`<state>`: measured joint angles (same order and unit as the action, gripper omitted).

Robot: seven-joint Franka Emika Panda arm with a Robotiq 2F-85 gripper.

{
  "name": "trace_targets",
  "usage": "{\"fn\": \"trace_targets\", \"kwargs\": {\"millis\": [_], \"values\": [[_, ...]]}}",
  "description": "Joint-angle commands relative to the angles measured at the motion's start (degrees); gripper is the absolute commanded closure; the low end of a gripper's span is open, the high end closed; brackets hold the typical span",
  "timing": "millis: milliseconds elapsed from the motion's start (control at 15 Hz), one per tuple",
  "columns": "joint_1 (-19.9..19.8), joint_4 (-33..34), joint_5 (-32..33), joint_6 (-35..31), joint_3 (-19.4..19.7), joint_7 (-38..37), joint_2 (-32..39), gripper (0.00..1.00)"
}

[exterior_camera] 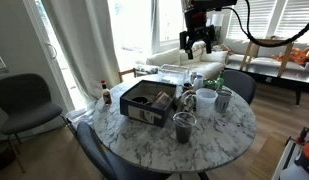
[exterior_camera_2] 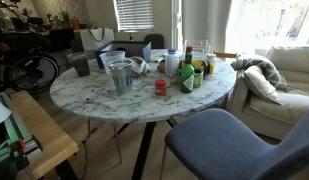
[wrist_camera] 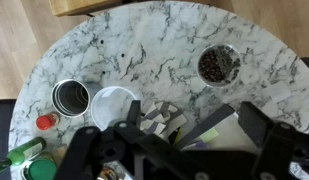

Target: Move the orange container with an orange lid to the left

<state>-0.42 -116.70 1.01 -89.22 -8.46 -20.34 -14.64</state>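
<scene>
The orange container with an orange lid (exterior_camera_2: pixel 161 87) is a tiny squat tub on the marble table (exterior_camera_2: pixel 104 100), in front of a cluster of bottles. In the wrist view it (wrist_camera: pixel 46 122) sits near the table's left edge, beside a metal cup (wrist_camera: pixel 70 97). My gripper (exterior_camera: pixel 197 42) hangs high above the table, well clear of everything. In the wrist view its fingers (wrist_camera: pixel 174 135) are spread apart and hold nothing. The gripper does not show in the exterior view with the container.
A black box (exterior_camera: pixel 144 100), a white cup (wrist_camera: pixel 114 103), a dark cup (wrist_camera: pixel 218 65), a clear cup (exterior_camera_2: pixel 120 75) and several bottles (exterior_camera_2: pixel 189 68) stand on the round table. A dark bottle with a red cap (exterior_camera: pixel 105 92) stands near the edge. Chairs (exterior_camera_2: pixel 229 140) surround the table.
</scene>
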Motion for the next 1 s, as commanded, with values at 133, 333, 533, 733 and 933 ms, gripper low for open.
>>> {"fn": "trace_targets", "kwargs": {"millis": [133,333,533,733,933], "values": [[0.92,0.16,0.18,0.17,0.81,-0.17,0.09,0.0],[0.92,0.16,0.18,0.17,0.81,-0.17,0.09,0.0],[0.92,0.16,0.18,0.17,0.81,-0.17,0.09,0.0],[-0.28,-1.47,-1.08,-2.25,2.54,-0.29,-0.17,0.0],[-2.43,-4.36,-1.61,-5.81,5.84,-1.57,-0.78,0.0]]}}
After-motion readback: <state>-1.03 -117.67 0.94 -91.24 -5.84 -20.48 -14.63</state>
